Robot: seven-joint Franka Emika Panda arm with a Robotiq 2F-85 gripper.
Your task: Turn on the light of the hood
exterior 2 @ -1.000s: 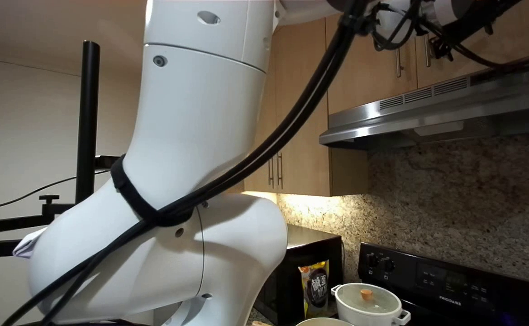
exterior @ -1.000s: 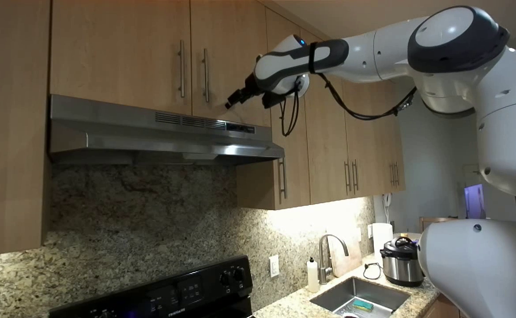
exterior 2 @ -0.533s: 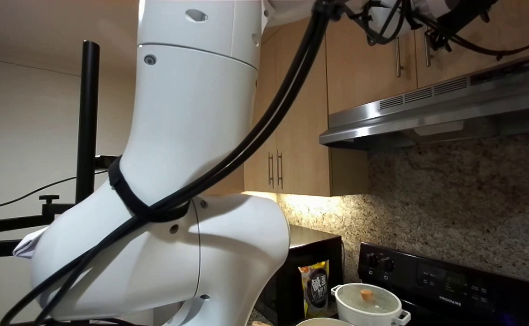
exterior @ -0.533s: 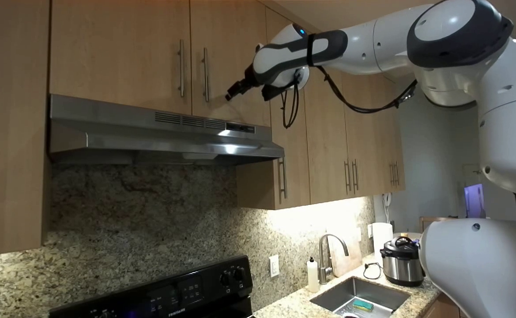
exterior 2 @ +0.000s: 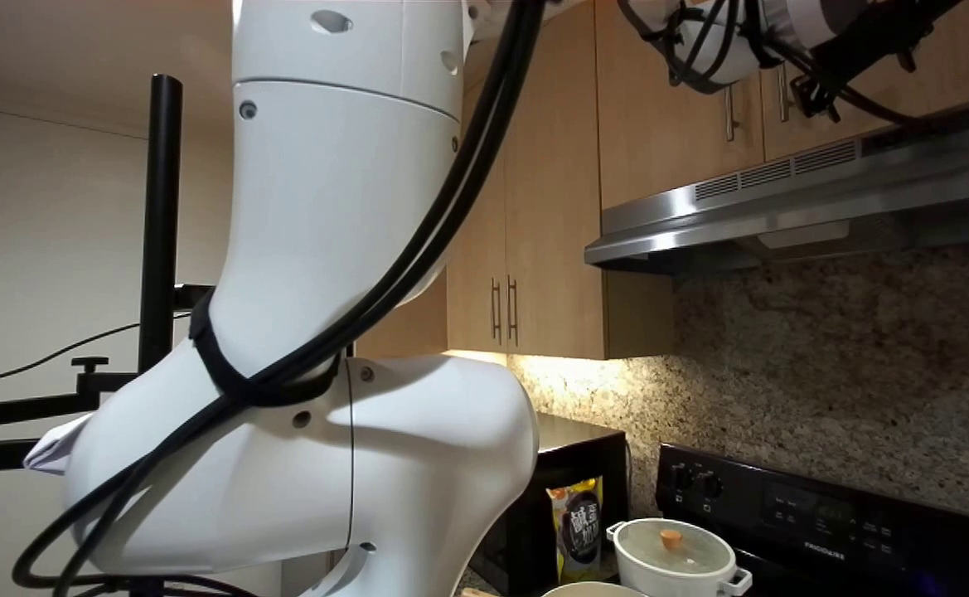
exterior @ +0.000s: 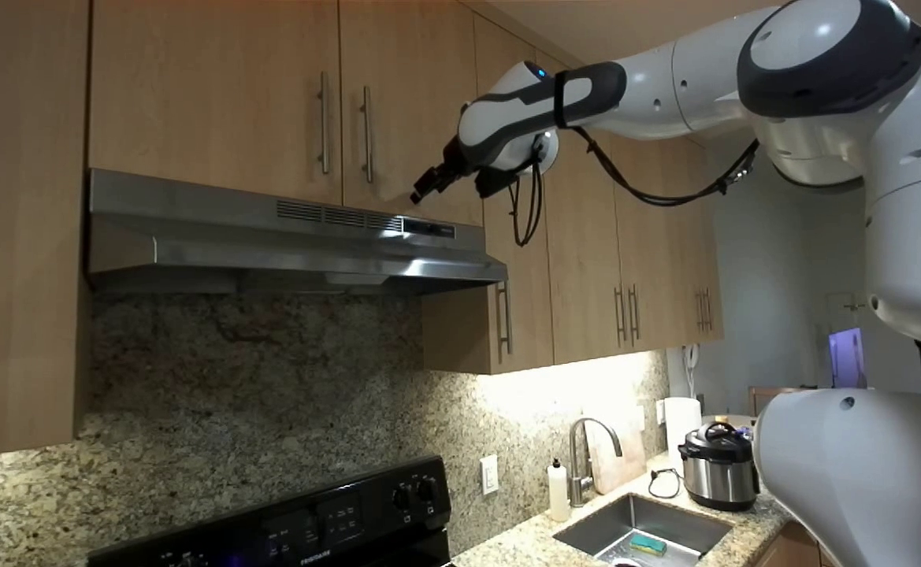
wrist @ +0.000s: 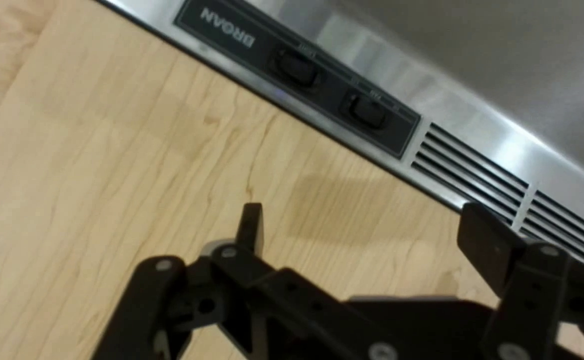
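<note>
The steel range hood (exterior: 295,248) hangs under the wooden cabinets and also shows in an exterior view (exterior 2: 791,195). Its black control panel (exterior: 428,228) is at the front upper edge. In the wrist view the panel appears upside down, marked BROAN, with a black light switch (wrist: 296,67) and a black fan switch (wrist: 368,110) beside it. My gripper (wrist: 364,212) is open and empty, fingers wide apart, in front of the cabinet door by the hood's upper edge. In an exterior view the gripper (exterior: 417,195) is just above the panel, apparently not touching it. The switch positions are unclear.
Cabinet doors with long bar handles (exterior: 367,134) are behind the gripper. Vent slots (wrist: 466,170) run beside the panel. Below are a black stove (exterior: 310,520), a white pot (exterior 2: 675,560), a sink (exterior: 633,512) and a faucet (exterior: 578,465). Cables hang from the arm.
The gripper first rose a little, then came down lower than before and slightly right in an exterior view. The large arm links shifted too. The gripper holds nothing now.
</note>
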